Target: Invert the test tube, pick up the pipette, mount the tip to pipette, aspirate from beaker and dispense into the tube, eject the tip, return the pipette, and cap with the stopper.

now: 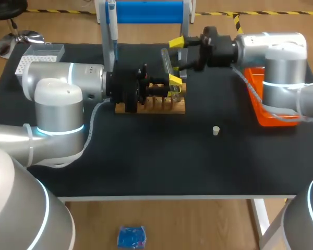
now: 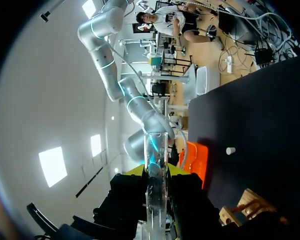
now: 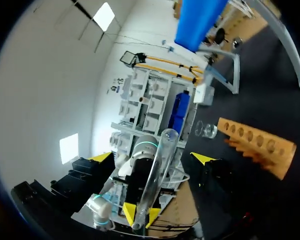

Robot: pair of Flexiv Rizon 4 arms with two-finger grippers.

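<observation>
while left fingers (image 1: 174, 80) clamp tube (image 1: 167, 61), rack (image 1: 167, 107) nearby

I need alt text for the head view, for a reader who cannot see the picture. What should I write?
The left gripper holds a clear test tube tilted above a wooden rack, and the right gripper stands open around it. A small white stopper lies apart on the black table.

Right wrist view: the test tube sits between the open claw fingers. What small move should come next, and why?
Probably draw the right claw back from the test tube. Its fingers stand open on either side of the tube, while the left claw grips it, so the handover looks done.
</observation>
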